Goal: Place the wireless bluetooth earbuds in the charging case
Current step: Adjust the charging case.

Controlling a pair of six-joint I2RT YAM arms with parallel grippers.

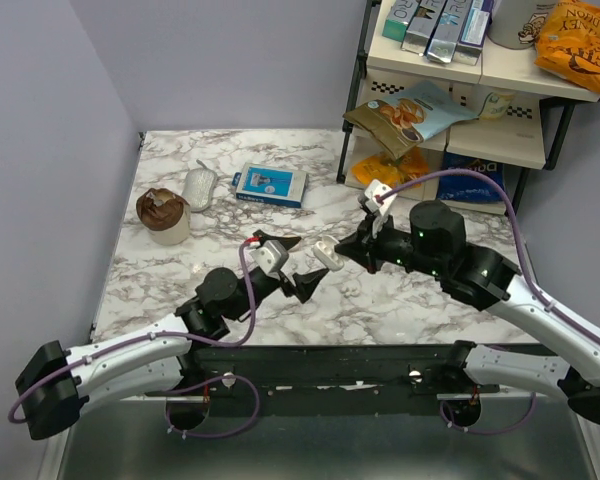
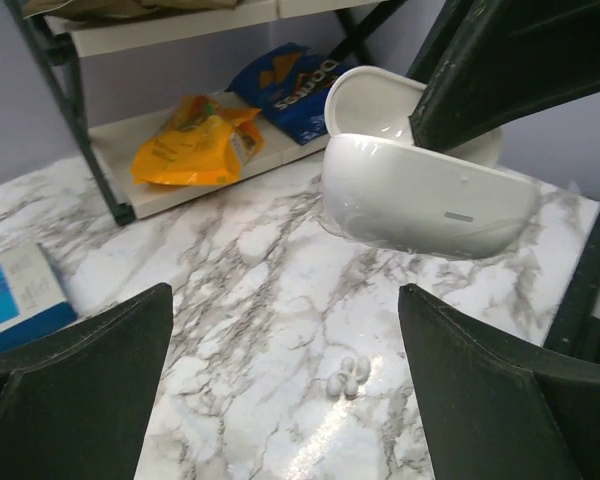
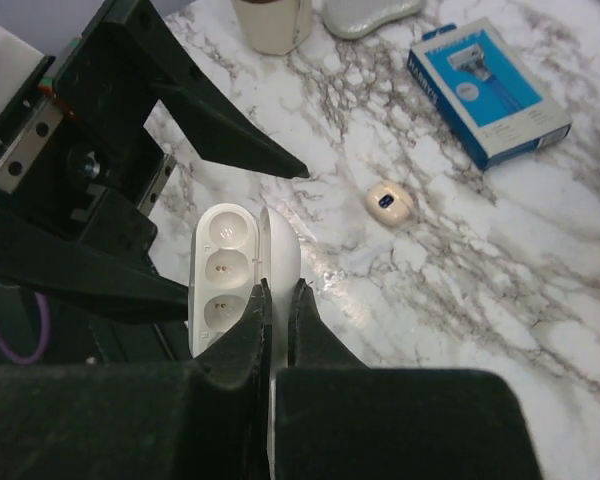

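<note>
Right gripper (image 3: 278, 292) is clamped tight on the open lid of the charging case (image 2: 420, 200), holding it up off the marble table (image 2: 260, 260). Left gripper (image 2: 285, 300) hovers close by with its claw spread wide apart. The wireless bluetooth earbuds (image 2: 345, 378) lie together on the marble, just below the raised case.

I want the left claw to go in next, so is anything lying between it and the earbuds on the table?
Nothing visible does. The earbuds lie on bare marble, framed between the fingers of the open left claw. The charging case, pinched in the right claw, hangs higher up, off the marble.
</note>
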